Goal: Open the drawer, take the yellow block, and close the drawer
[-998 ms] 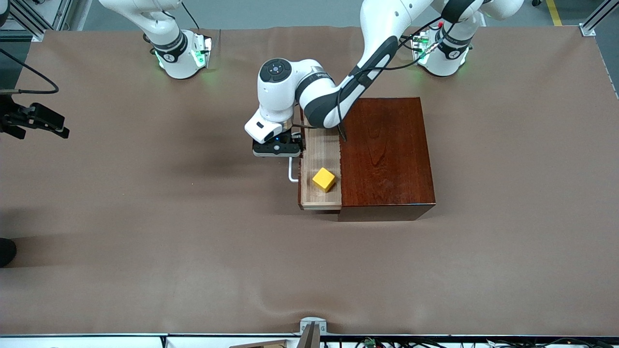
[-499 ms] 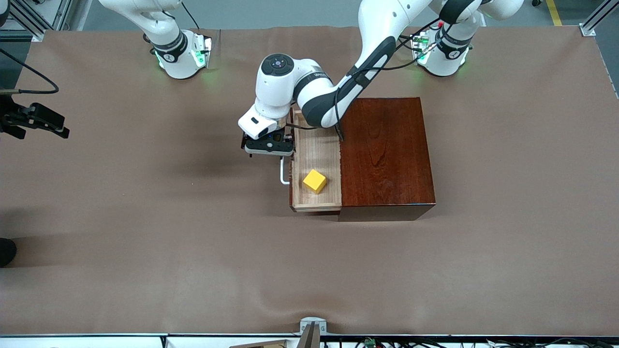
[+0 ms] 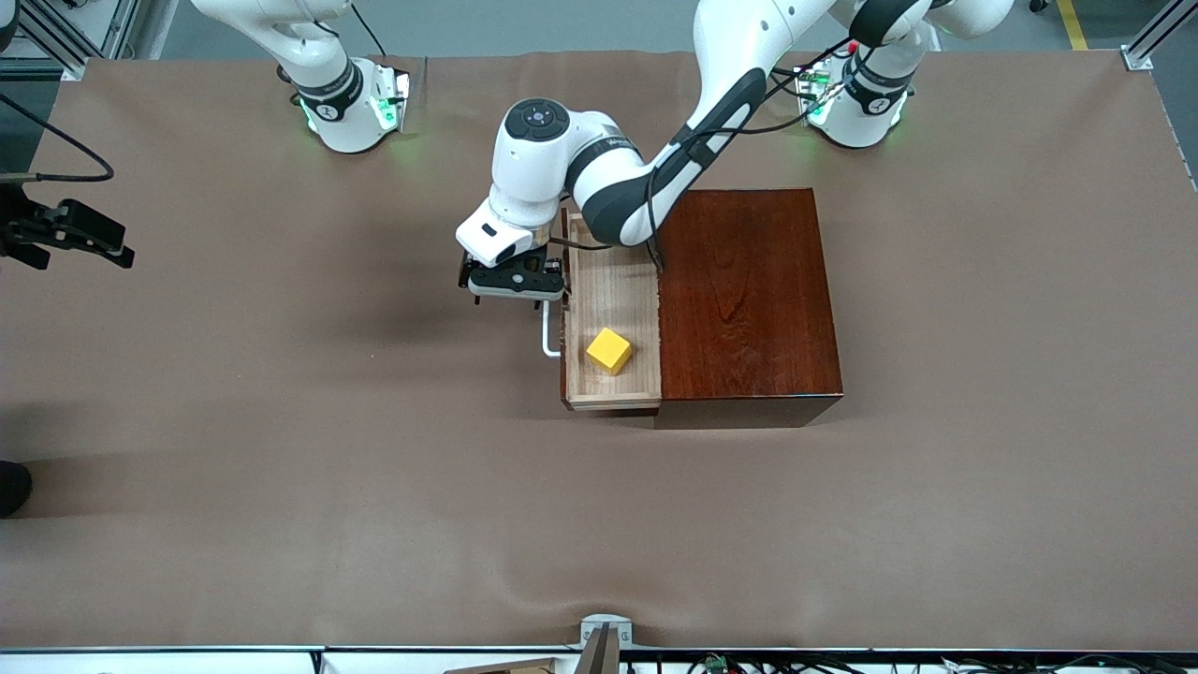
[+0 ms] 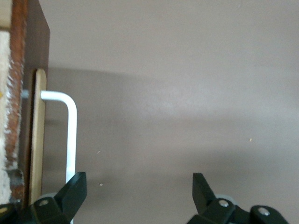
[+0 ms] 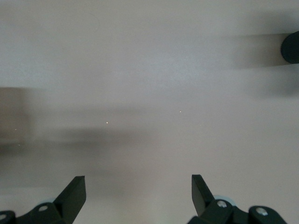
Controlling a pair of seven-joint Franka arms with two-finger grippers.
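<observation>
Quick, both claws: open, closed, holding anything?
Left claw: open, empty, beside the drawer handle.
Right claw: open, empty, over bare table.

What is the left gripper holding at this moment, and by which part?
Nothing is held. The left gripper is open beside the drawer's white handle, with only one finger close to the bar. The right gripper is open too, over bare table.
</observation>
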